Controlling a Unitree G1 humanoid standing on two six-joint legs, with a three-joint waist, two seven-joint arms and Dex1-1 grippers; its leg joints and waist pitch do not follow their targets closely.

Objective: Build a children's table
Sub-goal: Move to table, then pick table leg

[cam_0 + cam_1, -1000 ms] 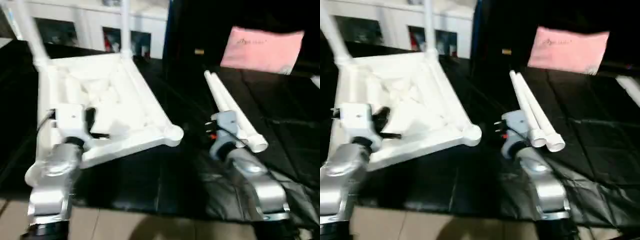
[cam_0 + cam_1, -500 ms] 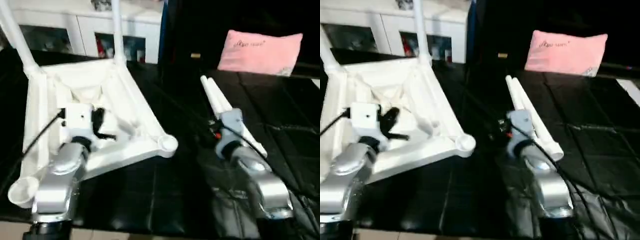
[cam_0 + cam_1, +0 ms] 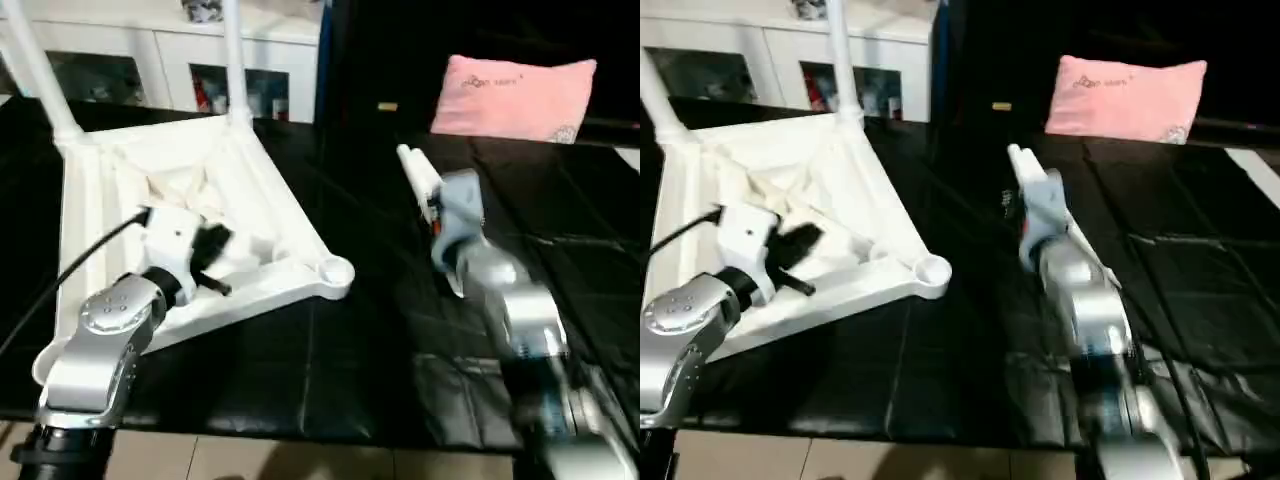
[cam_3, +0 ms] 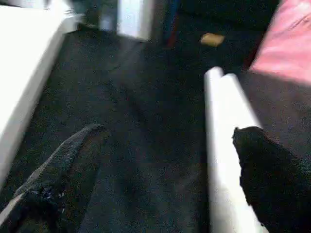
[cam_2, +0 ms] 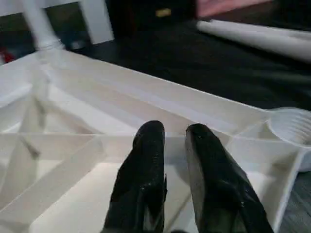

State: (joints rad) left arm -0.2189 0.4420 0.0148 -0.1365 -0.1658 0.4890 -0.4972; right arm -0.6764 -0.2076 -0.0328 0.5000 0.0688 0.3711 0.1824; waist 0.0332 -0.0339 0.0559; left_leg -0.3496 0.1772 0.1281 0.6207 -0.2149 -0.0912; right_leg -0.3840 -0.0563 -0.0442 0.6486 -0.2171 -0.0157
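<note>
From the head camera I find the tabletop lying underside up on the black mat, ribs exposed. Two legs are already seated in its far corner sockets: one fitted leg and a second fitted leg stand upright toward the white cabinet. The near socket is plainly empty; I judge the job about half done, with two legs left to fit. My left gripper rests low inside the ribbed underside, and the right gripper is at the loose legs, which lie side by side on the mat, well apart from the tabletop and short of the pink pillow. In the left wrist view the black fingers stand close together with a narrow gap between them, nothing gripped, hovering over a rib near the empty socket. In the right wrist view the jaws stand wide apart, released, with one finger beside the nearer loose leg and the other out over bare mat; the leg sits between them but is not yet clamped. Remaining, in my judgement: grasp a loose leg, carry it across, and seat it in the open corner, then repeat
</note>
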